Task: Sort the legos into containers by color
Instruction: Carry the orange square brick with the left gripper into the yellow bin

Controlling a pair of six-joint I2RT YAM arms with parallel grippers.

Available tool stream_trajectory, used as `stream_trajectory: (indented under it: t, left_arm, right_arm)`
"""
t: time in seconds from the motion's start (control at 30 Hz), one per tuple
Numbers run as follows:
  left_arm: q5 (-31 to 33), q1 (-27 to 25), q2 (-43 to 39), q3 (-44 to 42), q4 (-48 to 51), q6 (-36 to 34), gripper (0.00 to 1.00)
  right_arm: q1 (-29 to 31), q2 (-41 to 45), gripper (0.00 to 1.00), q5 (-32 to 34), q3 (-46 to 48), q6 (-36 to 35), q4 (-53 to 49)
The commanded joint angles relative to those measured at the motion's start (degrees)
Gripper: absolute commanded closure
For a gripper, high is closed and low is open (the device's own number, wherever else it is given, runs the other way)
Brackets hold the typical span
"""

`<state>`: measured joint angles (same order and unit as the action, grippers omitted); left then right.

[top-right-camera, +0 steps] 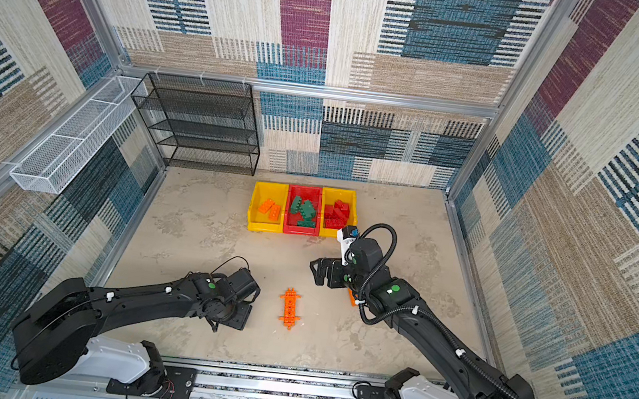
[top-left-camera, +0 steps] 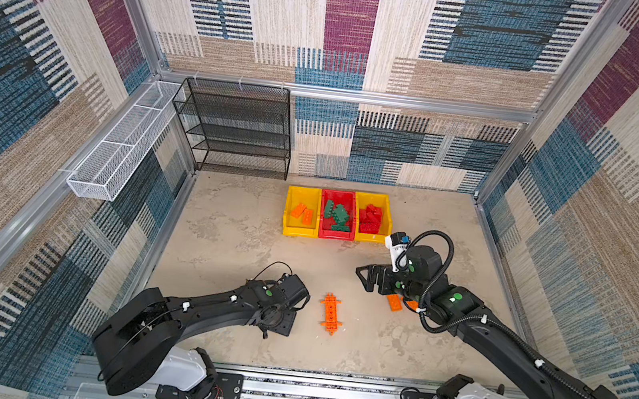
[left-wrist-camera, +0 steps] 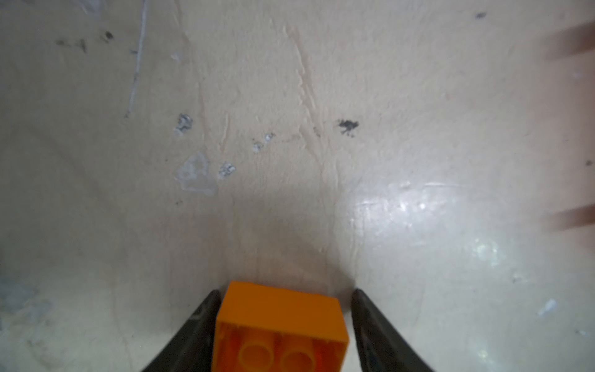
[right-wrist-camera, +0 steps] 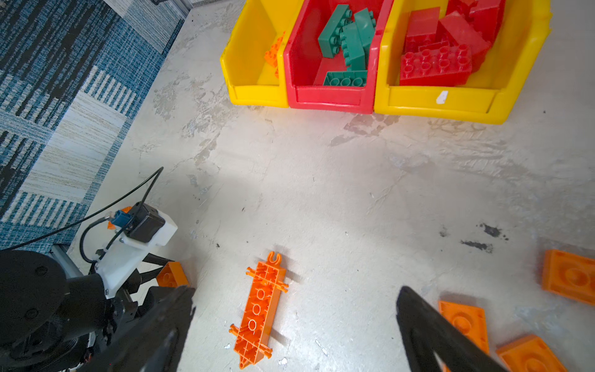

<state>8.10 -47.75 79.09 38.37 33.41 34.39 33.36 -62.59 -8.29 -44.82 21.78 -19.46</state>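
Observation:
An orange brick (left-wrist-camera: 280, 309) lies on its side, underside showing, between my left gripper's (left-wrist-camera: 286, 291) fingers; one finger presses it, the other sits a sliver off. The same brick (right-wrist-camera: 170, 275) shows in the right wrist view. My right gripper (right-wrist-camera: 296, 296) hangs wide open and holds nothing, right of the long orange plate (top-left-camera: 331, 313). Three flat orange bricks (right-wrist-camera: 463, 319) lie beside its arm. At the back, the left yellow container (top-left-camera: 299, 231) holds orange bricks, the red container (top-left-camera: 336, 234) holds green ones, and the right yellow container (top-left-camera: 371, 237) holds red ones.
A black mesh rack (top-left-camera: 238, 131) stands at the back left, with a white wire basket (top-left-camera: 124, 141) along the left wall. Aluminium rails edge the beige floor, and patterned walls close it in on three sides.

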Motion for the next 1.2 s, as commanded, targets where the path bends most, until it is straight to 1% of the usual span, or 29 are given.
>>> stream_trajectory:
  t: [0.0, 0.07, 0.17, 0.27, 0.37, 0.5, 0.6, 0.67, 0.83, 0.97, 1.03, 1.13, 1.17]
  left_arm:
    - [-0.49, -0.05, 0.66, 0.39, 0.57, 0.82, 0.46]
    - [-0.39, 0.0, 0.39, 0.39, 1.28, 1.61, 0.55]
    - [0.05, -0.06, -0.49, 1.08, 2.9, 2.67, 0.6]
    - [1.9, -0.01, -1.41, 3.83, 6.23, 3.2, 0.61]
    - [5.65, 0.99, -0.62, 9.99, 10.12, 2.35, 0.62]
    - [5.75, 6.26, 4.23, 22.14, 11.41, -2.11, 0.61]
    - [4.45, 11.35, 11.19, 34.04, 11.1, -6.27, 0.6]
    - [3.52, 14.44, 17.52, 43.18, 11.51, -8.92, 0.6]
    - [5.52, 19.49, 35.01, 67.16, 16.46, -14.09, 0.57]
    - [4.43, 22.98, 48.11, 84.68, 21.2, -15.31, 0.58]
    - [3.04, 24.12, 53.39, 91.95, 23.44, -15.68, 0.57]
    - [1.39, 25.35, 60.31, 101.92, 26.7, -15.84, 0.54]
    - [1.22, 25.57, 62.36, 105.2, 27.81, -15.76, 0.51]
  right_arm:
    - [0.04, 0.87, 0.0, 1.26, 0.2, -0.2, 0.09]
    - [0.03, 1.39, 0.0, 1.52, 0.37, -0.22, -0.11]
    - [0.03, 2.05, 0.0, 1.55, 0.3, -0.16, -0.24]
    - [0.03, 2.79, 0.0, 1.9, -0.09, -0.09, -0.94]
    - [0.03, 3.93, 0.0, 2.7, -0.54, -0.33, -1.84]
    - [0.03, 4.76, 0.0, 4.27, -1.04, -0.42, -2.51]
    - [-0.05, 4.25, 0.0, 4.43, -1.32, -0.12, -2.17]
    - [-0.06, 3.33, 0.0, 4.22, -1.5, -0.04, -1.64]
    - [-0.15, 0.28, 0.0, 4.14, -2.2, 0.25, -0.77]
    - [-0.4, -2.23, 0.0, 4.96, -3.28, 0.29, -0.39]
    - [-0.58, -3.34, 0.0, 5.28, -3.81, 0.29, -0.09]
    - [-1.11, -4.87, 0.0, 5.61, -4.98, 0.34, -0.14]
    - [-1.27, -5.29, 0.0, 5.57, -5.48, 0.36, -0.3]
